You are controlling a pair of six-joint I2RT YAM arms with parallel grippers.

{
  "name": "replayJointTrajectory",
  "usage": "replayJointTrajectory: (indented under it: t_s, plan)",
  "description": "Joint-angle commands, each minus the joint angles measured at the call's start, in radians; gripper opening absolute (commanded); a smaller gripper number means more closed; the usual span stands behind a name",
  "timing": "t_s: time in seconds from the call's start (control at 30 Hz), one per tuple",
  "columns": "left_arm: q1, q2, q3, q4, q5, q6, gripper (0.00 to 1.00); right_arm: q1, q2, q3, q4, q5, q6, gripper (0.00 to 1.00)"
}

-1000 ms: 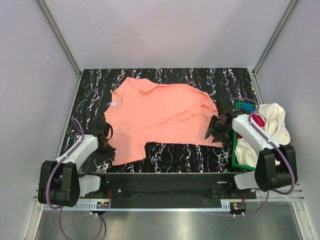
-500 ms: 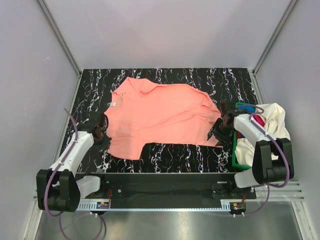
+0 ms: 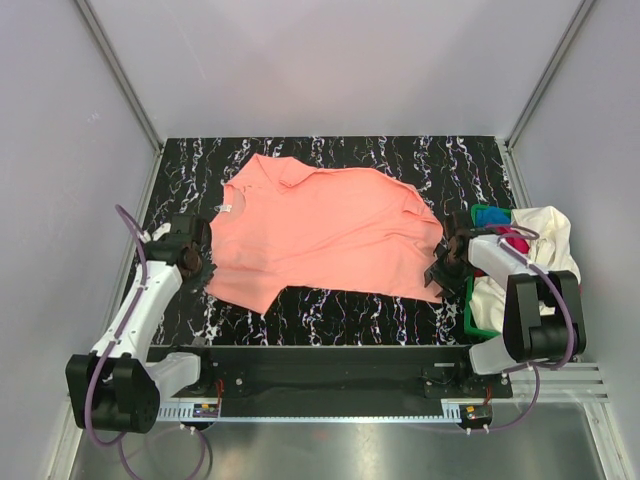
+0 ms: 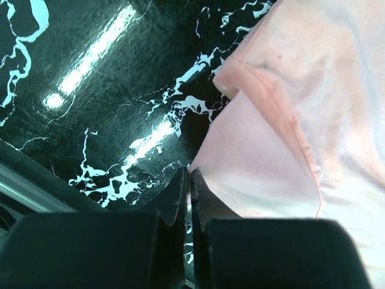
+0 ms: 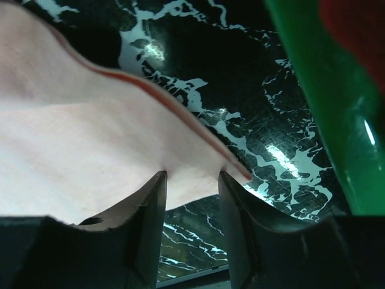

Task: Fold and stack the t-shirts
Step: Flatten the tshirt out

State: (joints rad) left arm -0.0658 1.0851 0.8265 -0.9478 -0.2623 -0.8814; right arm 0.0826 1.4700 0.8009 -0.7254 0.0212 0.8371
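A: Start at the left. What is the left gripper [image 3: 192, 252] doing?

B: It sits near the desk's [image 3: 350, 312] left edge with its fingers pressed together. The wrist view shows the salmon-pink t-shirt's [image 3: 320, 225] edge running right into their tips. I read that as a pinch on the cloth by the near sleeve.

A: And the shirt itself?

B: It is spread flat over the middle of the desk, long axis running left to right, with the neck label [image 3: 228, 208] toward the left edge and the hem toward the right. So it lies to the right of that gripper.

A: The right gripper [image 3: 447, 268]?

B: It is at the hem's near corner, just beside the green basket [image 3: 468, 312]. Its jaws stand apart with the hem lying between them, not clamped yet.

A: So each arm has its own end.

B: Yes, the shirt stretches between them. Once the right one closes, I'd expect both to carry the near edge toward the far edge. The other t-shirts [image 3: 545, 240] are heaped in the basket.
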Motion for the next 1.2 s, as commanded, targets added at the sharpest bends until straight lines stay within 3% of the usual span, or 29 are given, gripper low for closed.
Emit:
replayJointTrajectory:
  t_s: [0.0, 0.27, 0.37, 0.43, 0.47, 0.5, 0.57, 0.73, 0.93, 1.0, 1.17]
  plan:
    - [0.004, 0.007, 0.049, 0.018, -0.045, 0.021, 0.0, 0.002, 0.022, -0.019, 0.038, 0.052, 0.046, 0.47]
    - [0.004, 0.019, 0.052, 0.037, -0.037, 0.039, 0.0, 0.0, 0.026, -0.065, 0.047, 0.019, 0.079, 0.55]
    - [0.004, 0.024, 0.062, 0.04, -0.038, 0.044, 0.0, -0.001, 0.087, -0.066, 0.102, -0.007, 0.073, 0.52]
    - [0.004, 0.027, 0.072, 0.037, -0.034, 0.045, 0.0, 0.0, 0.122, -0.032, 0.106, -0.013, 0.051, 0.39]
    - [0.004, 0.029, 0.089, 0.038, -0.034, 0.045, 0.0, 0.0, 0.134, -0.01, 0.113, -0.017, 0.039, 0.29]
    - [0.004, 0.03, 0.1, 0.037, -0.032, 0.045, 0.0, 0.0, 0.138, 0.004, 0.104, -0.018, 0.03, 0.13]
    - [0.004, 0.03, 0.132, 0.035, -0.031, 0.042, 0.0, 0.0, 0.125, 0.027, 0.092, -0.046, 0.026, 0.01]
    - [0.004, 0.018, 0.239, 0.067, -0.005, 0.079, 0.0, 0.0, 0.063, 0.118, 0.011, -0.044, -0.023, 0.0]
    - [0.007, 0.059, 0.481, 0.285, 0.171, 0.254, 0.0, 0.0, 0.068, 0.424, -0.02, -0.034, -0.101, 0.0]
    - [0.012, 0.116, 0.578, 0.401, 0.256, 0.292, 0.0, 0.0, 0.11, 0.613, -0.011, -0.033, -0.145, 0.0]
    - [0.023, 0.31, 1.009, 0.566, 0.405, 0.444, 0.0, -0.001, 0.269, 1.138, -0.049, -0.026, -0.216, 0.0]
